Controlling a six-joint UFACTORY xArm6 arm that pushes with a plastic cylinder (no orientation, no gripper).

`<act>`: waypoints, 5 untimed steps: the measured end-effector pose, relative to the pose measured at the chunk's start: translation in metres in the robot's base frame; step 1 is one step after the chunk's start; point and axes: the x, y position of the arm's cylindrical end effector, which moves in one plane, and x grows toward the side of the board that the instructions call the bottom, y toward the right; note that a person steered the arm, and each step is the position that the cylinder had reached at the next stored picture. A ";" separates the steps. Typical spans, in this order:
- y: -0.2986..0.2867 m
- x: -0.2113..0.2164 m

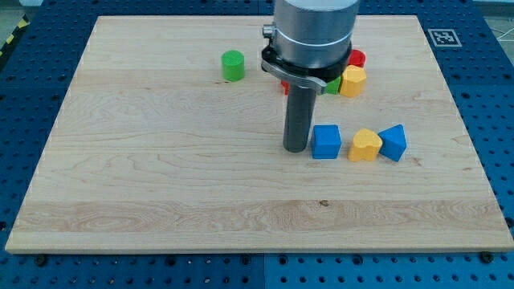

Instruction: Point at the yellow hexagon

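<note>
The yellow hexagon (352,81) lies at the view's upper right, just right of the arm's body. My tip (295,149) rests on the board well below and left of it, close to the left side of a blue cube (326,141). A yellow heart-like block (365,145) and a blue triangular block (393,142) lie in a row right of the cube.
A green cylinder (233,65) stands at the upper middle-left. A red block (356,58) and a green block (333,85) peek out beside the arm near the hexagon, partly hidden. The wooden board (161,177) sits on a blue perforated table.
</note>
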 end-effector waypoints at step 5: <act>-0.068 -0.206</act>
